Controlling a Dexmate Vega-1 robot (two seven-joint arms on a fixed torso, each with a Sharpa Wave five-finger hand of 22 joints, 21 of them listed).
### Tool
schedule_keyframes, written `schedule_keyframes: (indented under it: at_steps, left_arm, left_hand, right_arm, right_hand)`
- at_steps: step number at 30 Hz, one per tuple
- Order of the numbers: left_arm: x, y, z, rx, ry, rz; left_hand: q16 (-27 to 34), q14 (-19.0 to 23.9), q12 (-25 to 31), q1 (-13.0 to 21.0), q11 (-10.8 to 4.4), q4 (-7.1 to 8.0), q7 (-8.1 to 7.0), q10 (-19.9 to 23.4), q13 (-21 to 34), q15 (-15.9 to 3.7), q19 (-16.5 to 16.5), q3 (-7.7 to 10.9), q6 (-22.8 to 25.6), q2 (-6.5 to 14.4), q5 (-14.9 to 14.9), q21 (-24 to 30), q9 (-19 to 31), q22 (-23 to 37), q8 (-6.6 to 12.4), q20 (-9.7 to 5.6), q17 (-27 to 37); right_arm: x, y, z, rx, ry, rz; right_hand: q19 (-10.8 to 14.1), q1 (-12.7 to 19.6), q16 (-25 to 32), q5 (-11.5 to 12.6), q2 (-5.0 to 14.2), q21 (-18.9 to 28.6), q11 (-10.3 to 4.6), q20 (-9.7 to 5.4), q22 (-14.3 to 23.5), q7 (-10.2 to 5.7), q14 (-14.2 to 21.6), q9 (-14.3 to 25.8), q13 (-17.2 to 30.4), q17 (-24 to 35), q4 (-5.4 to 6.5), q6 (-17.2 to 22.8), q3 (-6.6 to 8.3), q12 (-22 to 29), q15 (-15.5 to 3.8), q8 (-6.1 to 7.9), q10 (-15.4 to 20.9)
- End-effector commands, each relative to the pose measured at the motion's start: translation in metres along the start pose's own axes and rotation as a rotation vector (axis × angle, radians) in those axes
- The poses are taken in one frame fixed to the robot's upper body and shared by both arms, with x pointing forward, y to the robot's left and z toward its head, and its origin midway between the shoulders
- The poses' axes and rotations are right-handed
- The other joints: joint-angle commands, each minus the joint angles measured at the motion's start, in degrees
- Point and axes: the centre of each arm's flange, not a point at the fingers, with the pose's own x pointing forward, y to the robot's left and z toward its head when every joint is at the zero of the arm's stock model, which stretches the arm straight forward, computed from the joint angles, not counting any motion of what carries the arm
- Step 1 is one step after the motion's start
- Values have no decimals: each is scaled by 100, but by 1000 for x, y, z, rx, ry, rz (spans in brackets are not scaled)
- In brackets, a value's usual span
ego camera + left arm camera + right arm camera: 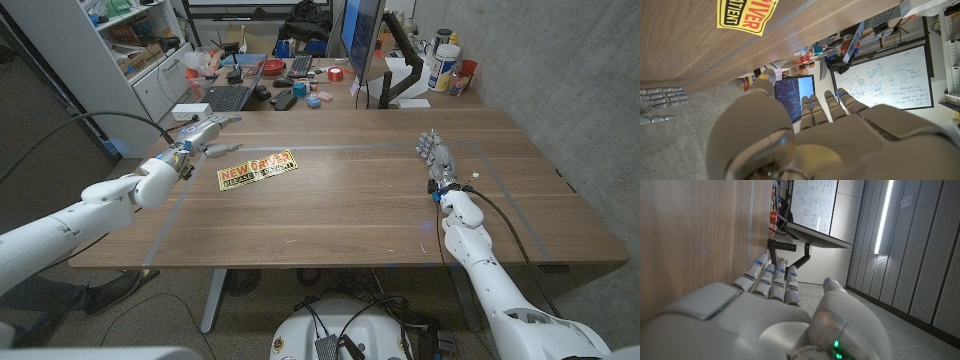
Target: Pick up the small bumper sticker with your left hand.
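- Bumper sticker, a long yellow strip with red and black lettering (257, 170), lies flat on the brown wooden table (360, 215), on the robot's left half of it and slightly slanted, with one end nearer the far edge.
- In the left wrist view one corner of the same sticker (745, 15) shows on the wood, well beyond the fingertips.
- Left hand, pale grey with blue-lit fingers (205, 134), hangs just beside the sticker's left end, fingers stretched out and apart, holding nothing; it does not touch the sticker.
- From its own wrist camera the left hand (810, 135) shows its palm, fingers reaching toward the cluttered room behind the table.
- Right hand, the same pale grey make (437, 157), is at the robot's right half of the table, well apart from the sticker, fingers extended side by side and empty.
- In the right wrist view the right hand (775, 310) sits beside the wood grain; whether it touches the surface cannot be told.
- Behind the table's far edge stand an open black laptop (232, 93), a dark monitor on an arm (362, 35), and a white whiteboard with handwriting (890, 77).
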Motion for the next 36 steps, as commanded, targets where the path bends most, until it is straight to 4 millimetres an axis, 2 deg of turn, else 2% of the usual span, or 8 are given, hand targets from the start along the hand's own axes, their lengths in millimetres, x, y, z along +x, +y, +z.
schedule_keyframes:
  at_steps: [1, 12, 21, 36]
  left_arm:
    - [1, 2, -3, 83, -5, -37]
    - [6, -3, -2, 124, -19, -87]
    - [14, -6, 4, 168, -52, -122]
    - [26, -13, 12, 241, -99, -174]
  left_hand:
    - [-34, 42, -3, 131, -62, -55, -4, 6, 21, -296, 23, 4, -30, -33, 17, -28, 7, 29, 20, -77, 3]
    - [-32, 45, 4, 208, -66, -107, -15, 17, 25, -306, 43, -13, -21, -113, 18, -49, 9, 32, 35, -65, 6]
    - [-36, 30, -9, 262, -62, -136, -38, -26, 29, -315, 48, -41, -82, -198, 22, -76, 10, 34, 21, -63, 11]
    - [-53, -55, -27, 229, -95, -114, -63, -113, 36, -310, 22, -144, -191, -364, 26, -134, 12, 41, 0, -73, 24]
  right_arm:
    - [2, 3, -2, 3, 4, 3]
    - [1, 5, -4, 12, 4, 0]
    - [5, 7, 2, 11, -16, -2]
    - [9, 10, 7, 11, -26, -6]
  right_hand:
    - [67, -18, -26, 22, 6, -8, -9, -19, 6, -2, 50, -6, 5, 4, -39, 31, 11, -36, 0, 8, 58]
    - [76, -24, -30, 22, 12, -32, -14, -18, 7, -3, 53, -9, 5, 3, -46, 31, 8, -52, 3, 7, 65]
    - [81, -26, -34, 23, 8, -47, -12, -17, 8, -5, 52, -10, 6, 2, -53, 30, 5, -61, 0, 6, 70]
    - [88, -34, -35, 24, 12, -75, -22, -17, 9, -9, 63, -13, 7, 3, -59, 26, 0, -77, -5, 4, 80]
